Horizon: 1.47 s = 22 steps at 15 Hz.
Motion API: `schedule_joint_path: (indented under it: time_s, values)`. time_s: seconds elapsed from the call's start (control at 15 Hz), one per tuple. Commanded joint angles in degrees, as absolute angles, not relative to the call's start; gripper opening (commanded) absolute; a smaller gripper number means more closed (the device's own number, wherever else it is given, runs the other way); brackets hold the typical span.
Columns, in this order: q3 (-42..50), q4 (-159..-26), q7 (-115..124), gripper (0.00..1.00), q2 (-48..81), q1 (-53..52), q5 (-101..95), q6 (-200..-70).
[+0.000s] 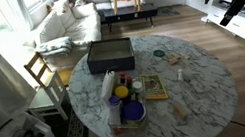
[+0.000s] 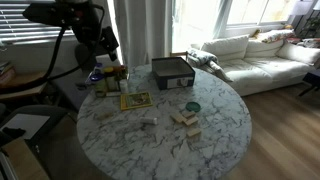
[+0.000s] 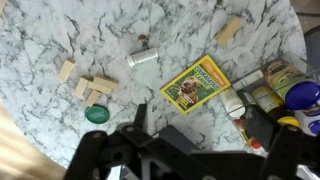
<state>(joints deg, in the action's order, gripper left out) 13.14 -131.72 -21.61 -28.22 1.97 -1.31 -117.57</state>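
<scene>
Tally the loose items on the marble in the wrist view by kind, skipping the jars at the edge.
Wooden blocks: 6, though the left cluster is hard to split
Green lid: 1
White tube: 1
Yellow booklet: 1
Total: 9

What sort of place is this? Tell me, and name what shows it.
Most likely a home living room: a white fabric sofa sits by bright windows, and a light wooden chair stands beside the round white marble-topped table.
</scene>
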Motion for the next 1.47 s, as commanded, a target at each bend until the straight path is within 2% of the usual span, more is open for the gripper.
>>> schedule_joint_path:
  time_s: [0.0,0.33,0.47,0.87,1.07,1.13,1.4]
  values:
    - [12.64,-131.62,-21.84,1.00,-28.13,2.56,-0.99,-117.46]
    - [12.64,-131.62,-21.84,1.00,-28.13,2.56,-0.99,-117.46]
    - [9.39,-129.50,-19.10,1.00,-23.55,1.02,-1.59,-111.76]
    - [-1.23,-127.84,0.22,1.00,-8.62,-1.51,-1.27,-110.49]
    - [-2.28,-126.44,7.20,1.00,0.19,-1.17,-2.06,-110.82]
    - [-2.15,-129.35,3.45,1.00,-5.89,-1.78,-1.16,-111.38]
    - [-1.98,-126.95,5.89,1.00,0.65,-1.57,-1.25,-111.45]
